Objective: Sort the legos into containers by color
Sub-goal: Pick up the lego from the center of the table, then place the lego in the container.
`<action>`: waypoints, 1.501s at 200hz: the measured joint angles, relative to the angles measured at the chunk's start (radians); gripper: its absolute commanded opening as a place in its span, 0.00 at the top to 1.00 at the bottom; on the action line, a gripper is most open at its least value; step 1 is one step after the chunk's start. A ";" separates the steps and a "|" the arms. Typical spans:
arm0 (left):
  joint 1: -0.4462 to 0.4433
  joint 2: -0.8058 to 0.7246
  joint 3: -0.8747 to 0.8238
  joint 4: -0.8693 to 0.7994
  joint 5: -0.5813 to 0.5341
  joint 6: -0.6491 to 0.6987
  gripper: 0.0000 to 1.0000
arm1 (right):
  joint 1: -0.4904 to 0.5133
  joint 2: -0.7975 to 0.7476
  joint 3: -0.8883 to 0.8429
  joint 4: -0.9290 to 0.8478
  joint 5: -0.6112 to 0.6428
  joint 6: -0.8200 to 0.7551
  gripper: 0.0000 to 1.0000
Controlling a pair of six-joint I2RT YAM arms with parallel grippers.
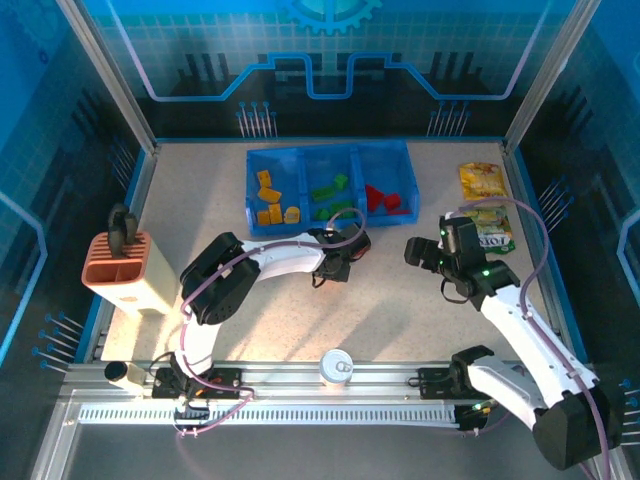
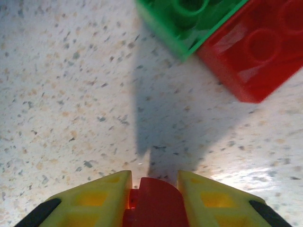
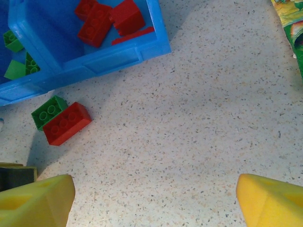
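L gripper [image 2: 153, 182] was clamped on a red brick [image 2: 152, 204], low over the table [image 2: 71, 94], just short of the tray [image 1: 251, 190]. R gripper [image 3: 155, 191] had its jaws wide apart w/ nothing between, over bare table near the tray's red compartment [image 3: 66, 28].

Risks as I read them:
1. Grip depth. The wrist cam cropped the brick, so I couldn't tell how much of it the pads held; looked tip-only. A fast lift or swing could let it slip and drop outside the tray.
2. A loose green brick [image 2: 189, 21] and a loose red brick [image 2: 255, 52] lay touching each other right ahead of L gripper, beside the tray's front wall. Fwd motion w/o lifting first would shove them.
3. The red compartment was the far-right one, w/ the green compartment [image 1: 320, 165] in the middle. An early release would put red in green.
4. Both arms sat close together at the tray front. If R went for the loose pair while L carried across, they could collide.
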 measured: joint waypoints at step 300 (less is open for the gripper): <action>0.105 -0.127 0.248 0.201 0.132 0.203 0.27 | 0.003 0.049 -0.064 -0.005 -0.135 -0.032 0.00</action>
